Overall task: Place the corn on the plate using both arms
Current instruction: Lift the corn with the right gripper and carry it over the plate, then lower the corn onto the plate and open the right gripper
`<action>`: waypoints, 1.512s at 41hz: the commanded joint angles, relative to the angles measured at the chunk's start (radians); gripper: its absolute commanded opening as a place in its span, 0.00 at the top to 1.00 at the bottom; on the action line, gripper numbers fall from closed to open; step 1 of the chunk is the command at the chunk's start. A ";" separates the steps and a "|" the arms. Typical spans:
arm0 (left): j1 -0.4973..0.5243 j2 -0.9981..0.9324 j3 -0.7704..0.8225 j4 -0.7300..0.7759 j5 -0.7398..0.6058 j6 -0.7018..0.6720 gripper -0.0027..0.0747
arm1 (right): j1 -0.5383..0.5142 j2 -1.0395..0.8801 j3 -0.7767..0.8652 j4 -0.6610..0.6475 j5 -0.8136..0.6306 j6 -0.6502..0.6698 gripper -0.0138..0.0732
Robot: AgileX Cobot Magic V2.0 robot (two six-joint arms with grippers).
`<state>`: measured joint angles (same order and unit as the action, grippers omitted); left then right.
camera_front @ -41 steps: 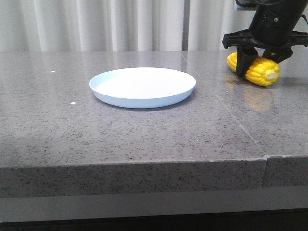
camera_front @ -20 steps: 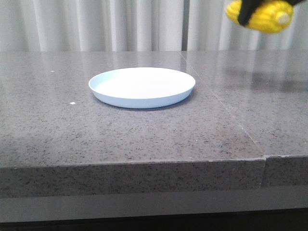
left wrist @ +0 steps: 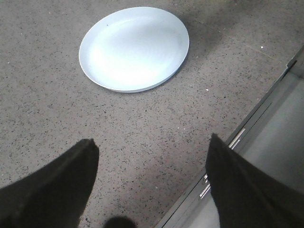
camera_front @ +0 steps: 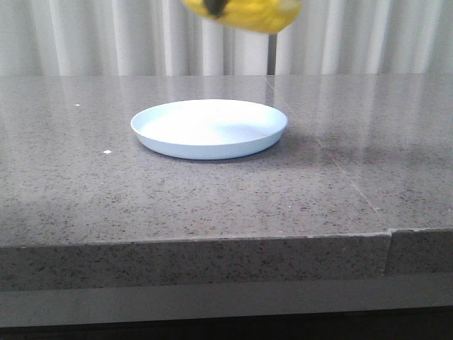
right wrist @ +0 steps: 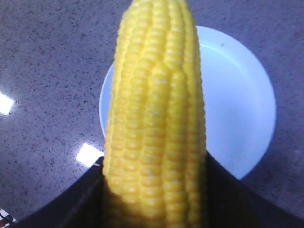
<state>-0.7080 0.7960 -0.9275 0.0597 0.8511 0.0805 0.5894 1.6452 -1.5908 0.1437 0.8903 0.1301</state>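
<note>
The yellow corn point(camera_front: 244, 13) hangs high above the pale blue plate point(camera_front: 209, 127), blurred and cut off by the top edge of the front view. In the right wrist view my right gripper point(right wrist: 154, 190) is shut on the corn point(right wrist: 156, 123), its dark fingers pressing both sides, with the plate point(right wrist: 242, 109) below. My left gripper point(left wrist: 149, 156) is open and empty above the table's front edge; the plate point(left wrist: 134, 47) lies beyond it. The left gripper does not show in the front view.
The grey speckled stone table point(camera_front: 212, 198) has a seam point(camera_front: 340, 170) running toward the front right. White curtains hang behind. In the left wrist view the table's edge point(left wrist: 247, 128) and the floor beside it show.
My right gripper has lifted the corn from the table at the far right and carried it up and left, to above the plate. The plate has not moved.
</note>
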 commanded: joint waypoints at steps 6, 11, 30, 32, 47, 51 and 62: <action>-0.008 -0.006 -0.027 -0.006 -0.067 -0.011 0.35 | 0.017 0.085 -0.032 -0.057 -0.170 0.254 0.54; -0.008 -0.006 -0.027 -0.006 -0.067 -0.011 0.35 | 0.017 0.150 -0.032 -0.179 -0.246 0.430 0.54; -0.008 -0.006 -0.027 -0.006 -0.067 -0.011 0.35 | 0.017 0.242 -0.032 -0.288 -0.360 0.555 0.20; -0.008 -0.006 -0.027 -0.006 -0.067 -0.011 0.35 | 0.017 0.236 -0.032 -0.288 -0.354 0.555 0.16; -0.008 -0.002 -0.027 -0.006 -0.067 -0.011 0.35 | 0.017 0.045 -0.032 -0.305 -0.228 0.485 0.15; -0.008 -0.002 -0.027 -0.006 -0.067 -0.011 0.35 | 0.021 -0.054 -0.032 -0.304 -0.158 0.355 0.15; -0.008 -0.002 -0.027 -0.006 -0.067 -0.011 0.35 | 0.021 -0.307 -0.029 -0.240 0.129 -0.107 0.15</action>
<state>-0.7080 0.7960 -0.9275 0.0597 0.8511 0.0800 0.6061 1.4334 -1.5908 -0.1150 0.9604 0.1539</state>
